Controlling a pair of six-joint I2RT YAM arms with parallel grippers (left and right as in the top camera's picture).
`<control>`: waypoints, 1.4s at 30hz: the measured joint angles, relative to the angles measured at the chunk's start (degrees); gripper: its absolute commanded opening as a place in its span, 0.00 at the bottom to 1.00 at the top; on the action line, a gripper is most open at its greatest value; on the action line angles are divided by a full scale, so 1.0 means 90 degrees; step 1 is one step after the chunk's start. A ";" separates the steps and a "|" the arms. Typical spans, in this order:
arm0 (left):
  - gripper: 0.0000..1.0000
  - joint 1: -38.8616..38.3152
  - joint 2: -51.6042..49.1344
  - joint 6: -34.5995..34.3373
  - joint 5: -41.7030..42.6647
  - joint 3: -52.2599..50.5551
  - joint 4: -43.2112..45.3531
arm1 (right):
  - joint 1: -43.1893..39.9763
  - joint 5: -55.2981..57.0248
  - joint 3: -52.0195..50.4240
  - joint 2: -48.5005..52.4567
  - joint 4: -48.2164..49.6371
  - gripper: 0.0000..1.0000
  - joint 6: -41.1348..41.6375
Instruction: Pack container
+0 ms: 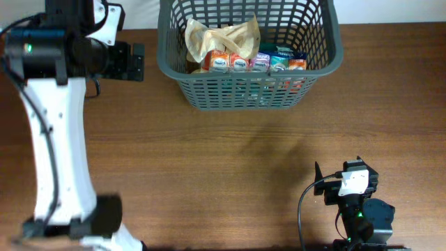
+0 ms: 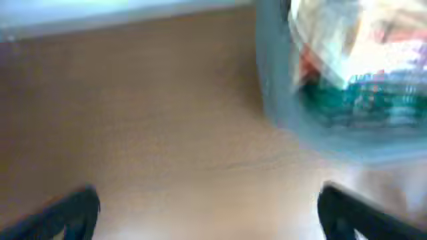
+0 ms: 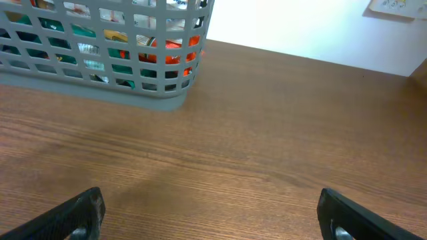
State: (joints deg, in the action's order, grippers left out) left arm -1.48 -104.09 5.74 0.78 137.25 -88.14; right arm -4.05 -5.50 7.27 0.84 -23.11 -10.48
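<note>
The container (image 1: 244,94), a grey lattice basket, stands at the table's far middle. Inside lie a crumpled tan bag (image 1: 223,38) and a row of small colourful packets (image 1: 254,63). My left gripper (image 1: 138,63) is just left of the container, open and empty. In the blurred left wrist view its fingertips (image 2: 67,213) stand far apart over bare wood, with the container (image 2: 273,80) at the upper right. My right gripper (image 1: 339,167) is near the front right, open with nothing in it. In the right wrist view the gripper (image 3: 217,217) faces the container (image 3: 133,100).
The brown wooden table (image 1: 230,174) stretches between the container and the right arm. A white wall (image 3: 300,27) rises behind the table's far edge. The left arm's white link (image 1: 56,160) crosses the table's left side.
</note>
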 measured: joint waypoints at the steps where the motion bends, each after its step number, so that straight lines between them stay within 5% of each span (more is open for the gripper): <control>1: 0.99 -0.0015 0.0347 0.0000 0.0000 -0.0444 0.0605 | 0.0000 0.0000 0.0000 0.0000 0.0002 0.99 0.0000; 11: 0.99 0.0000 0.3840 0.0002 -0.0189 -0.5302 0.5039 | -0.0005 0.0002 0.0000 -0.0010 0.0002 0.99 0.0000; 22: 0.99 -0.0002 0.7067 0.0002 -0.0214 -1.0831 0.8774 | -0.0005 -0.0002 -0.0002 -0.0017 0.0002 0.99 0.0000; 31: 0.99 -0.0002 0.9508 0.0002 -0.0214 -1.3639 1.0185 | -0.0005 0.0000 0.0000 -0.0019 0.0002 0.99 0.0000; 42: 0.99 -0.0002 1.0737 0.0002 -0.0214 -1.5081 1.0761 | -0.0005 0.0000 0.0000 -0.0017 0.0002 0.99 0.0000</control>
State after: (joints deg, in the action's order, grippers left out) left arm -1.50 -7.46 5.76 -1.15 1.52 8.71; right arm -4.10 -5.50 7.27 0.69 -23.09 -10.48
